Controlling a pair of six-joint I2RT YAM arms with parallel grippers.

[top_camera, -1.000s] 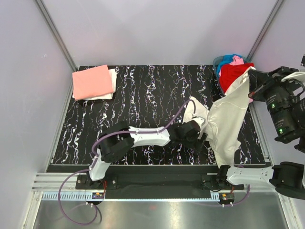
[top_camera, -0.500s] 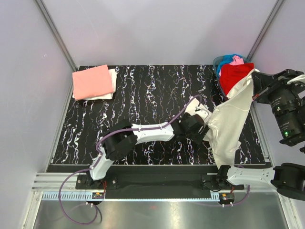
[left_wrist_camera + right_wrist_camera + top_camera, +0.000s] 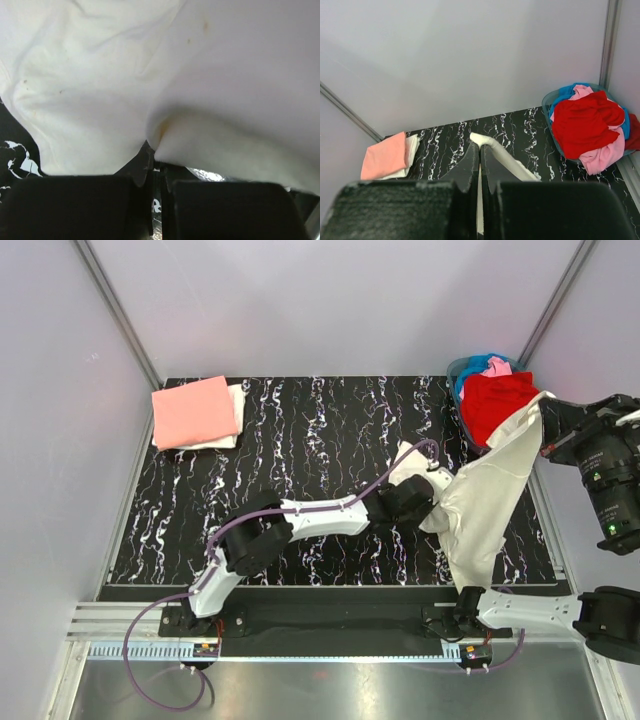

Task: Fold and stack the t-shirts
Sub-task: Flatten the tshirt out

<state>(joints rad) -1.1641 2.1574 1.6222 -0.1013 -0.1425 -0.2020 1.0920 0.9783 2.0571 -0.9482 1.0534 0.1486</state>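
Both claws [image 3: 154, 157] [image 3: 480, 150] tight on cream t-shirt [image 3: 480, 505]

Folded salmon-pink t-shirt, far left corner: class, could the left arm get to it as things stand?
Probably not yet: the left end effector is shut on the cream t-shirt, though the path looks free.

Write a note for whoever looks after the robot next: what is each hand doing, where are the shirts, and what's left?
Left gripper: shut on the cream shirt, low over the table.
Right gripper: shut on the same shirt's top edge, raised, so it hangs between both.
Done: pink shirt folded on top of a white shirt, far left corner.
Left: fold and stack the cream shirt, then the pile of colourful shirts in the basket, far right.
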